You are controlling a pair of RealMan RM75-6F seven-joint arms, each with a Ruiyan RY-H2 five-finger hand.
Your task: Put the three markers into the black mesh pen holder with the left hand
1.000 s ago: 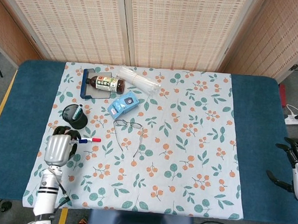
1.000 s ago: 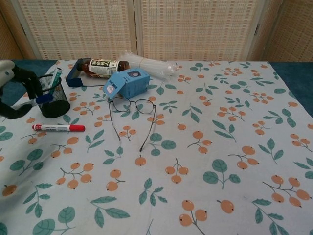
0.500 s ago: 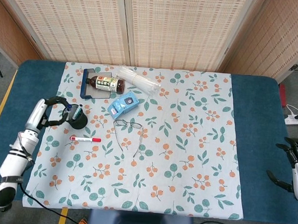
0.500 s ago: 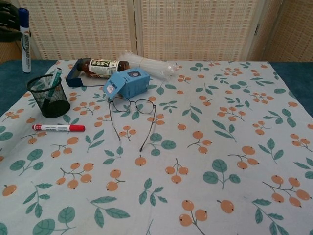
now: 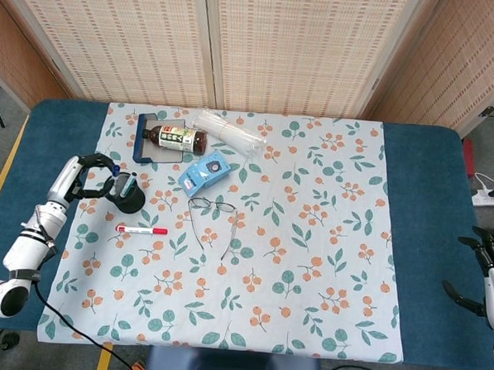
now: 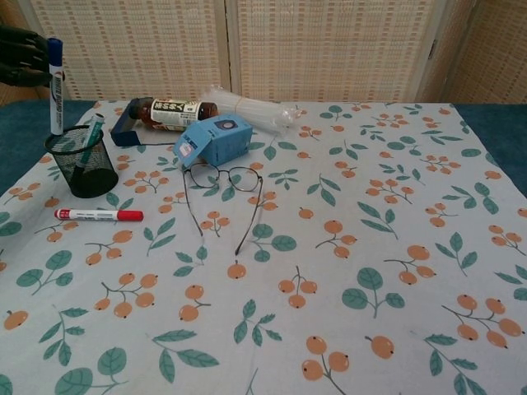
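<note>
Overhead, from the head view, the left hand point(image 5: 94, 177) sits at the left edge of the floral tablecloth point(image 5: 310, 238), just beside the black mesh pen holder point(image 5: 127, 192). Its fingers curl around something dark, though this view is too small to show what. A red marker point(image 5: 142, 229) lies flat on the cloth just in front of the holder, untouched. The right hand point(image 5: 490, 285) hangs at the far right off the cloth, fingers apart and holding nothing. Elsewhere on the cloth lie a bottle point(image 5: 176, 137), a blue box point(image 5: 205, 170) and a pair of glasses point(image 5: 214, 216), none of them part of the job.

Lower down, the chest view makes things plainer. The left hand point(image 6: 20, 56) grips the capped top of a blue marker point(image 6: 55, 86), which hangs upright with its lower end at the rim of the pen holder point(image 6: 83, 161), at or just inside the opening. A green marker point(image 6: 86, 140) already leans inside the mesh. The red marker point(image 6: 98, 215) rests on the cloth near the holder's base.

By this reading, one marker is stowed, the second is about to be let go into the holder, and the third remains to be picked up, so the task looks roughly halfway done.
</note>
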